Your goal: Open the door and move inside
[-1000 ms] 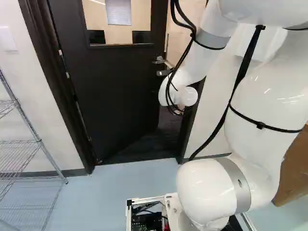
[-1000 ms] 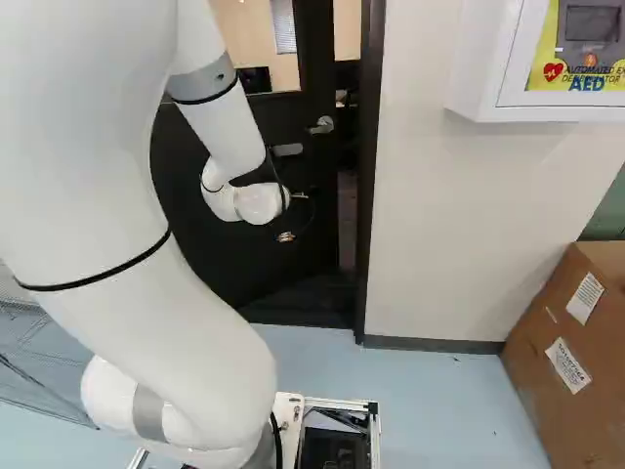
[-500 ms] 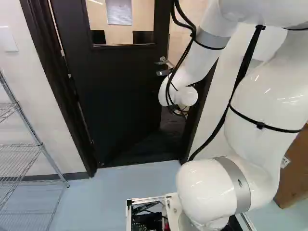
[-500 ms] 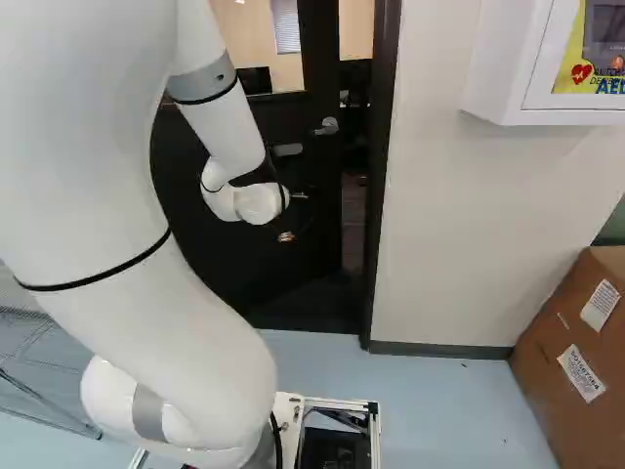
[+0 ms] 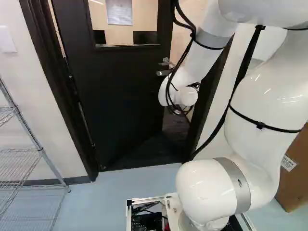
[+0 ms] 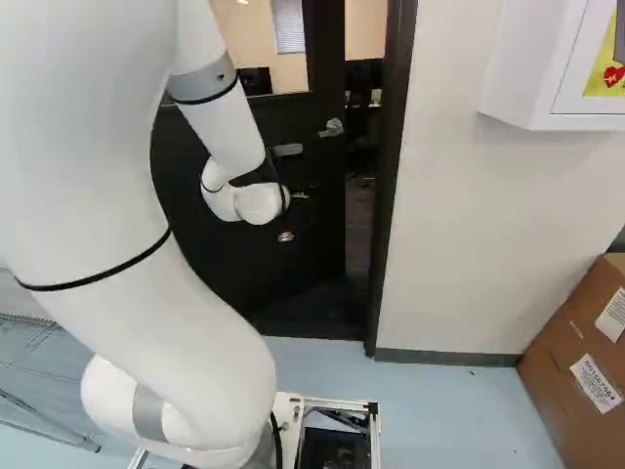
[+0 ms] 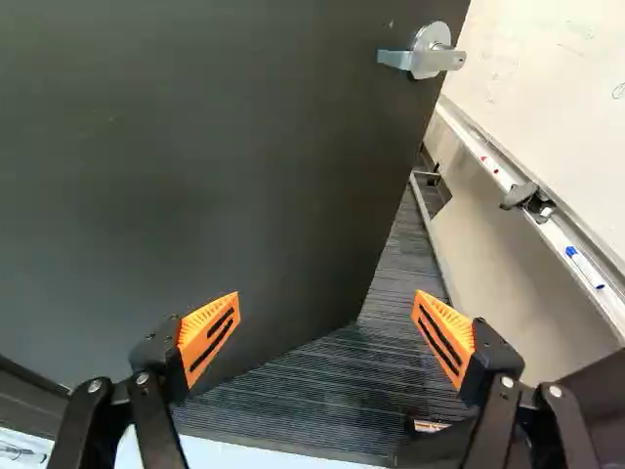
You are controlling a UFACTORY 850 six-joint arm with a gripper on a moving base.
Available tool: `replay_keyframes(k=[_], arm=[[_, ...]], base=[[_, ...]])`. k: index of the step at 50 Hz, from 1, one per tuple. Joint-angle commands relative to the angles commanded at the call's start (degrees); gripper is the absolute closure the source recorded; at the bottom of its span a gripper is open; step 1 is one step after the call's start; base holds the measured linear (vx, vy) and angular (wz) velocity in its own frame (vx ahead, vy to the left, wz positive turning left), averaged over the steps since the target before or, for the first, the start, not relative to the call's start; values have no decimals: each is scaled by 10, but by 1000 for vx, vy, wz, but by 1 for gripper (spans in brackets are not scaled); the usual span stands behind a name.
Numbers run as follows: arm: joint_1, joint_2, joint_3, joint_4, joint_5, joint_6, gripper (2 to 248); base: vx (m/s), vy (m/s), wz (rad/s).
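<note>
1. We see that the base (image 5: 129, 211) has moved: in the right base view, the scene has slid rightward, while the arm (image 6: 225, 127) keeps its pose
2. The dark door (image 5: 120, 96), left of centre in the left base view, stands ajar, swung inward; its gap beside the door frame (image 6: 387, 176) looks slightly wider than before, so we seem to be gaining entry
3. Our end effector (image 7: 326, 298) is spread wide and holds nothing; the lever handle (image 7: 422, 57) is ahead of it, apart from both fingers; whether it touches the door we cannot tell
4. We judge that the door needs pushing wider before the base goes through, or we could clip the frame
5. At the right base view's upper right, a white wall cabinet (image 6: 537, 63) bears a yellow sign (image 6: 606, 73) with a red heart; at lower right, a cardboard box (image 6: 566, 366) carries printed white labels (image 6: 595, 382)
</note>
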Motion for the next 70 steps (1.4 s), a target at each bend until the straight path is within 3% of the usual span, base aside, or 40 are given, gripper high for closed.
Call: replay_keyframes(k=[70], arm=[[0,0,0,0,0,0,3]], base=[[87,44,-12]])
